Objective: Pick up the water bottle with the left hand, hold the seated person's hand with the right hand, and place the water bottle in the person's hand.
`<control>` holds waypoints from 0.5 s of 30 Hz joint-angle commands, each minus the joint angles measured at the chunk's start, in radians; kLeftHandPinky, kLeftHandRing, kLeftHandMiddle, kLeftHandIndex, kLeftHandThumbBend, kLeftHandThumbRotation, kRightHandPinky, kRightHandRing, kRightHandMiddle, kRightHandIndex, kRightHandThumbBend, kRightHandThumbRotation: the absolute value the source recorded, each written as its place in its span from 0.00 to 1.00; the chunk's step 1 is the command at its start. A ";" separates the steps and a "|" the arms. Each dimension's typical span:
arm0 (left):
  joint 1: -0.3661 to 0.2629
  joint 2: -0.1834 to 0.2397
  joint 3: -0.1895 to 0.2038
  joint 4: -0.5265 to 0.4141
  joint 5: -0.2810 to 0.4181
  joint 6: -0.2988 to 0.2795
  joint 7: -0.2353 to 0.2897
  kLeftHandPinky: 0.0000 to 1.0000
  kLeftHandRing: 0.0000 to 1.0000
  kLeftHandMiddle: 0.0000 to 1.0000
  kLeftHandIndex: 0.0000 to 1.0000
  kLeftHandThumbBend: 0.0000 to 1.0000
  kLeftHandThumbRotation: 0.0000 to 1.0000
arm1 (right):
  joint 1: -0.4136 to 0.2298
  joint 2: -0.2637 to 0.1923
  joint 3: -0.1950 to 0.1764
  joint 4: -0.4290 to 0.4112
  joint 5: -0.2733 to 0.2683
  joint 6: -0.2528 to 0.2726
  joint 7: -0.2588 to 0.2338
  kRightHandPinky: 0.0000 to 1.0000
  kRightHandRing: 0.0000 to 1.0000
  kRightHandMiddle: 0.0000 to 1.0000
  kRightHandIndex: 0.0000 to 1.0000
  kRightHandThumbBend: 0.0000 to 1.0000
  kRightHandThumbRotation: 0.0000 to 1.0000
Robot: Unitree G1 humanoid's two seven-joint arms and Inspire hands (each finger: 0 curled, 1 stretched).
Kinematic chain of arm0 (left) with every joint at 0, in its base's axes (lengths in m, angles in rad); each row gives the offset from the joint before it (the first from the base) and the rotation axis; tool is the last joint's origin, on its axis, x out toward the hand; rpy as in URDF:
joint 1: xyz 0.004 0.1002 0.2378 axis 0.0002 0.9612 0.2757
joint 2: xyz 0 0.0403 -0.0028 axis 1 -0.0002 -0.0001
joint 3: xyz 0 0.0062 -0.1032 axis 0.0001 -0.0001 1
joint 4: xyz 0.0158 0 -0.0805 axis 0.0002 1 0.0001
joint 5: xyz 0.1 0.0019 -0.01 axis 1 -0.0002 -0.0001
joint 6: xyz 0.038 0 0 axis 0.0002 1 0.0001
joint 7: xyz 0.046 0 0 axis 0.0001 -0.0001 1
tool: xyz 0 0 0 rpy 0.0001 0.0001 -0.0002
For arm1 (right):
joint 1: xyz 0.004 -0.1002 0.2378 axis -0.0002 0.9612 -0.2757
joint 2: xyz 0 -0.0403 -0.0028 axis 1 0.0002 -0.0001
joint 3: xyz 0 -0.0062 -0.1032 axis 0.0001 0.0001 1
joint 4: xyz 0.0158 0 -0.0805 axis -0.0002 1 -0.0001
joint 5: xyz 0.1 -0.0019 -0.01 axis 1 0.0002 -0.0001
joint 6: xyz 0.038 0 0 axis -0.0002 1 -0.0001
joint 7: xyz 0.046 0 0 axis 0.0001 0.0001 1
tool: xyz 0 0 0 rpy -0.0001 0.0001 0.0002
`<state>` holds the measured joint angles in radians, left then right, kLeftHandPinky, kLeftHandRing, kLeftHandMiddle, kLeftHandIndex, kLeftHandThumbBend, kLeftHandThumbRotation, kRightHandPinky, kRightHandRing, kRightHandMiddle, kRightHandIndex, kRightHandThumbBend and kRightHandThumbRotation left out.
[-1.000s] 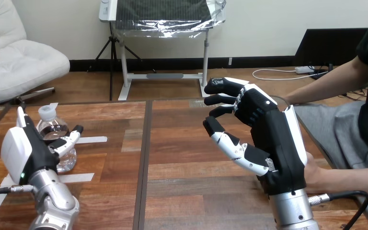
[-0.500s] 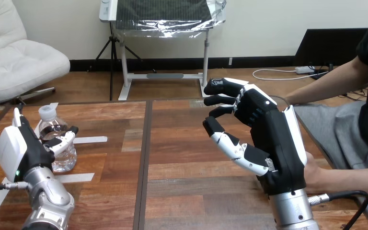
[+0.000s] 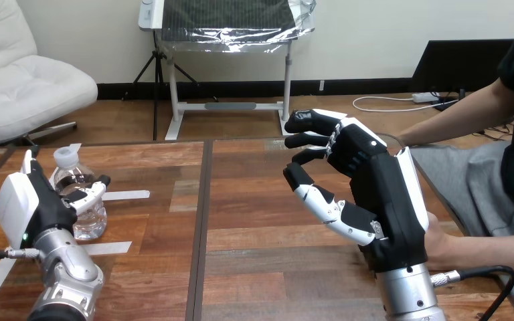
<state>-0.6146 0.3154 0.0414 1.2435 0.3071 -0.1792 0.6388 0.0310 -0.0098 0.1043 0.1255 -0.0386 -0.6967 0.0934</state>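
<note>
**A:** From the head view, which way does the water bottle (image 3: pixel 73 175) lie from the left hand (image 3: pixel 40 204)?

**B:** Just on the thumb side of the palm. It stands upright on the table (image 3: pixel 254 200) with its cap (image 3: pixel 66 157) on top, so its long axis is vertical. The thumb reaches across the bottle's near face. The one finger I can see points straight away, past the bottle's left side. So the hand is spread, not clamped — I see no grasp on the bottle.

**A:** And the right hand (image 3: pixel 385 194)?

**B:** It's well apart from the bottle, across the table. Its fingers are loosely bent with the thumb out, and nothing lies between them. The person's hand (image 3: pixel 440 242) shows just outside the heel of that palm, behind the fingers rather than inside them. Whether the two are touching, I cannot tell.

**A:** So the left hand is the nearer one.

**B:** By far. My guess is that the next move turns on those fingers closing round the bottle's body.

**A:** Is there anything in the bottle?

**B:** It's clear and the cap is on — how much water it holds I cannot tell.
</note>
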 commanded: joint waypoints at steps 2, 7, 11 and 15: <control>-0.085 0.032 -0.027 0.009 0.017 0.011 -0.001 0.76 0.85 0.89 0.88 0.80 0.20 | -0.022 -0.006 -0.011 -0.046 0.006 -0.005 -0.002 0.54 0.64 0.69 0.68 0.47 0.07; -0.096 0.037 -0.042 0.017 0.023 0.033 -0.022 0.76 0.85 0.89 0.88 0.80 0.21 | -0.023 -0.006 -0.010 -0.045 0.013 -0.004 0.001 0.54 0.65 0.69 0.67 0.47 0.07; -0.100 0.040 -0.047 0.021 0.021 0.034 -0.035 0.76 0.85 0.89 0.87 0.79 0.22 | -0.026 -0.007 -0.010 -0.040 0.014 -0.010 0.003 0.54 0.64 0.69 0.67 0.47 0.07; -0.105 0.043 -0.053 0.023 0.024 0.034 -0.048 0.76 0.85 0.89 0.87 0.79 0.22 | -0.026 -0.007 -0.011 -0.042 0.011 -0.009 0.001 0.54 0.64 0.69 0.67 0.47 0.07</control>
<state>-0.6231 0.3190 0.0087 1.2652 0.3167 -0.1461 0.6040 0.0310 -0.0098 0.1043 0.1255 -0.0370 -0.6965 0.0938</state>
